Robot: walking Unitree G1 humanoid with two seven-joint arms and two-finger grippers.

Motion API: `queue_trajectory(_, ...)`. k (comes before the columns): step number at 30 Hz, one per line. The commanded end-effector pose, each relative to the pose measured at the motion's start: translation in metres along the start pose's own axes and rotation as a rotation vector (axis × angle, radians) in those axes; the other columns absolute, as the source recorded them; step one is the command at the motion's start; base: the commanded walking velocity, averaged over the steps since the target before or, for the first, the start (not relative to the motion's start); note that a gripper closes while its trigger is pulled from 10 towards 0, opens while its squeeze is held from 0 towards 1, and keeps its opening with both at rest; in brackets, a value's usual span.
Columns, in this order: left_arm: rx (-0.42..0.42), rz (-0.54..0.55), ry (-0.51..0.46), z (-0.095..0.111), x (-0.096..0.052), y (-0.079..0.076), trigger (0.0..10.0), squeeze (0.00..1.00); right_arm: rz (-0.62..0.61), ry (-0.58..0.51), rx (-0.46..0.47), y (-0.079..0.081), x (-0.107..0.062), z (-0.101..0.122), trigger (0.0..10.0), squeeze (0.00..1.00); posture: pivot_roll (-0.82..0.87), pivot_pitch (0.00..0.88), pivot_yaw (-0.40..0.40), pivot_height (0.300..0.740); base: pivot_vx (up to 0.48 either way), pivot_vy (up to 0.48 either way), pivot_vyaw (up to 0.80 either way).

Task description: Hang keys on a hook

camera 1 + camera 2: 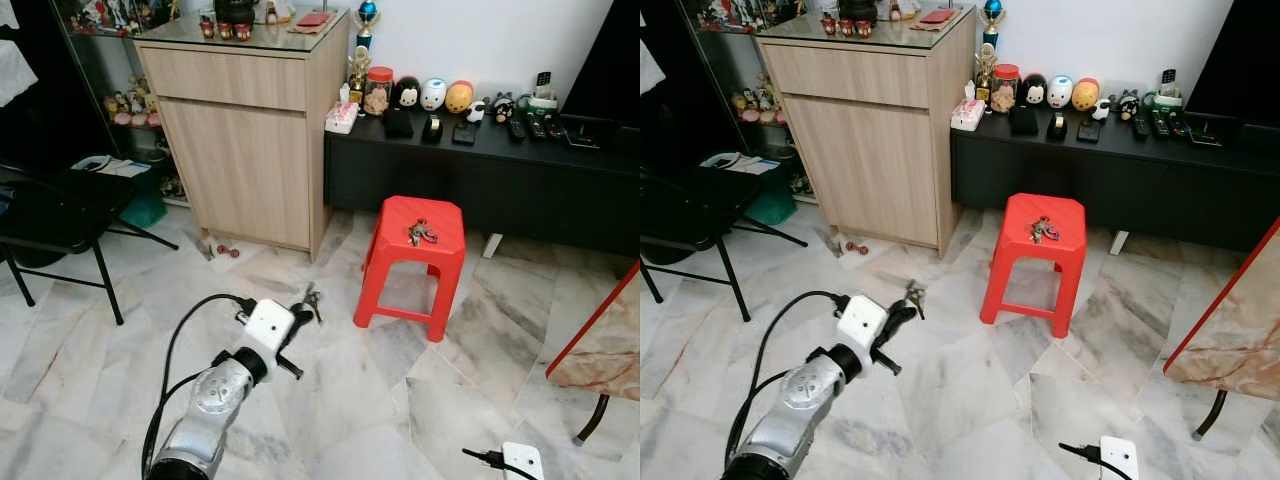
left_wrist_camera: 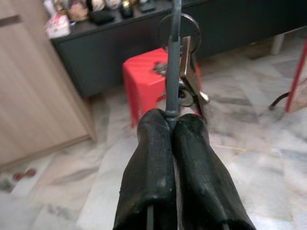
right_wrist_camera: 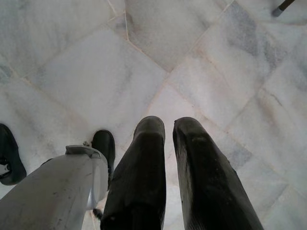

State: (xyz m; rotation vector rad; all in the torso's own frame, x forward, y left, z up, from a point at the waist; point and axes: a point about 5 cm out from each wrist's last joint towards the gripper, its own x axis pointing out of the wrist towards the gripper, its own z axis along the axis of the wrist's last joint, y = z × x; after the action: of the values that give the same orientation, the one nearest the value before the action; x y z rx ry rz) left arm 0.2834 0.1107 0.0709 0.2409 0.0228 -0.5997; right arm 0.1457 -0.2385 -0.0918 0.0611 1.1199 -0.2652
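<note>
Our left pincer (image 1: 309, 300) is raised over the floor (image 1: 330, 400) in front of us, its two black fingers (image 2: 158, 158) pressed together on a thin grey metal piece with an open wire key ring beside it, and keys (image 2: 184, 93) dangle from it. In the left wrist view the metal bunch hangs just past the fingertips, with the red stool behind it. A second bunch (image 1: 421, 233) lies on the flat square seat of that stool (image 1: 412, 262), a moulded plastic one with four splayed legs, standing well ahead of the pincer. Our right pincer (image 3: 165, 127) hangs low, pointing down at the floor, its fingers a narrow gap apart and holding nothing. The floor is glossy white marble tile veined in grey. Behind the stool a long black low surface (image 1: 480, 170) runs along a white wall and carries a clear jar (image 1: 378, 90) with pale contents, round cartoon figures, a tissue pack and remotes. To its left stands a tall light-wood cabinet (image 1: 240, 140) with a glass top and small items on it. A black folding chair (image 1: 55, 220) sits on the far left, and the edge of a marble-topped table (image 1: 605, 340) with a red rim shows on the right.
</note>
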Motion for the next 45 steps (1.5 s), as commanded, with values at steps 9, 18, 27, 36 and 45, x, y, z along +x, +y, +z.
queue_trajectory(9, 0.017, 0.0, 0.002, 0.004, -0.006, 0.004, 10.0, 0.0, 0.011, -0.013, -0.009, 0.005, 0.001, 0.007, 10.0, 0.0, -0.05, 0.0, -0.029, 0.74, 0.0, 0.0, 0.0)
queue_trajectory(18, 0.013, 0.325, 0.152, -0.022, -0.021, 0.041, 10.0, 0.0, 0.023, -0.021, -0.018, 0.005, 0.001, 0.009, 10.0, 0.0, -0.05, 0.0, -0.04, 0.74, 0.0, 0.0, 0.0)
queue_trajectory(27, -0.039, 0.497, 0.332, -0.059, -0.05, 0.06, 10.0, 0.0, 0.027, -0.018, -0.034, 0.003, 0.001, 0.008, 10.0, 0.0, -0.06, 0.0, -0.046, 0.74, 0.0, 0.0, 0.0)
queue_trajectory(36, -0.05, 0.508, 0.336, -0.063, -0.049, 0.055, 10.0, 0.0, 0.027, -0.01, -0.045, 0.003, 0.0, 0.006, 10.0, 0.0, -0.06, 0.0, -0.038, 0.74, 0.0, 0.0, 0.0)
queue_trajectory(45, -0.011, 0.444, 0.298, -0.057, -0.039, 0.05, 10.0, 0.0, 0.028, -0.006, -0.042, 0.003, 0.0, 0.003, 10.0, 0.0, -0.07, 0.0, -0.032, 0.74, 0.0, 0.0, 0.0)
